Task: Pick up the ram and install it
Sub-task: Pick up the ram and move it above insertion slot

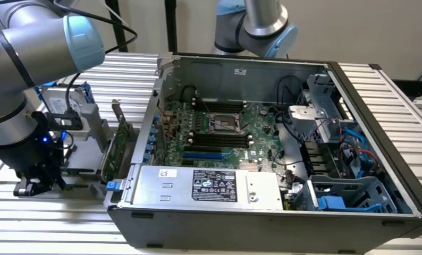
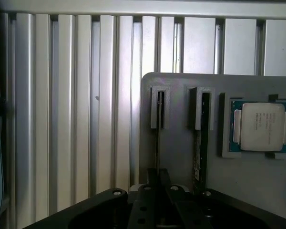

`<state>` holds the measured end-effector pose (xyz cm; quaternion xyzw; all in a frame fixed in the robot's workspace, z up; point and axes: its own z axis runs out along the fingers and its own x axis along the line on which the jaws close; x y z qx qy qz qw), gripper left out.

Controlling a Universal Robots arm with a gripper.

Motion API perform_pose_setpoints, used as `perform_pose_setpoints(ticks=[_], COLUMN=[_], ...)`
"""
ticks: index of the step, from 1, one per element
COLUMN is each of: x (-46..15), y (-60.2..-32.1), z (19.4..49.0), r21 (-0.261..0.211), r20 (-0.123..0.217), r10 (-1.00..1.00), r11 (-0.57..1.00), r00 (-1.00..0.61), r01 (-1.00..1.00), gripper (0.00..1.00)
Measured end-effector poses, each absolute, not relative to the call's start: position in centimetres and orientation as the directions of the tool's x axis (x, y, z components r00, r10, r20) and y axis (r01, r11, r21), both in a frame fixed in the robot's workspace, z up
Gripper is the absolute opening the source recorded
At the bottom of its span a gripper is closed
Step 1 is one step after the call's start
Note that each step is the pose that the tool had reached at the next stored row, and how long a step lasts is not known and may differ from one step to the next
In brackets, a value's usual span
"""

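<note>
my gripper (image 1: 31, 186) hangs low over the grey holder plate (image 1: 83, 156) at the exterior view's left. whether it is spread or pressed together, i cannot tell. in the wrist view it sits above 1 narrow slot of the plate.

the ram (image 2: 198, 157) stands on edge in that narrow slot, at my gripper's fingers. its long axis runs along the slot, parallel to the table slats, with 1 end toward my gripper and the other toward the plate's rim. i see its thin edge; the chips are hidden, and the near end is cut off by my gripper's body.

surface: a slatted aluminium table (image 1: 48, 218). from the exterior view's left to its right:
- a hard drive (image 1: 58, 101) with blue rails
- an upright green expansion card (image 1: 115, 151)
- the open computer case (image 1: 268, 226), with its motherboard (image 1: 196, 119) and black memory slots (image 1: 214, 139)

a second arm (image 1: 261, 26) stands behind the case, before a beige wall (image 1: 360, 32).
</note>
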<state>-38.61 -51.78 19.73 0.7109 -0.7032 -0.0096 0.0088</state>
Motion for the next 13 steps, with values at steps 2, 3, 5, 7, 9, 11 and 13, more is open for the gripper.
perform_pose_setpoints(ticks=[2, 3, 5, 7, 9, 11, 13], x=[-38.61, -38.61, -38.61, -38.61, -38.61, -38.61, -38.61], y=[-51.78, -51.78, -51.78, -51.78, -51.78, -51.78, -51.78], z=[19.73, 19.73, 19.73, 19.73, 19.73, 19.76, 19.89], r21=[0.026, 0.026, 0.026, 0.026, 0.026, 0.026, 0.026], r20=[-0.001, -0.001, -0.001, -0.001, -0.001, -0.002, -0.001], r10=[-1.000, -1.000, -1.000, -1.000, -1.000, -1.000, -1.000], r11=[-0.011, -0.011, -0.011, -0.011, -0.011, -0.011, -0.011], r00=[0.011, 0.011, 0.011, 0.011, 0.011, 0.011, 0.011], r01=[-1.000, -1.000, -1.000, -1.000, -1.000, -1.000, -1.000], gripper=[0.00, 0.00, 0.00, 0.00, 0.00, 0.00, 0.00])
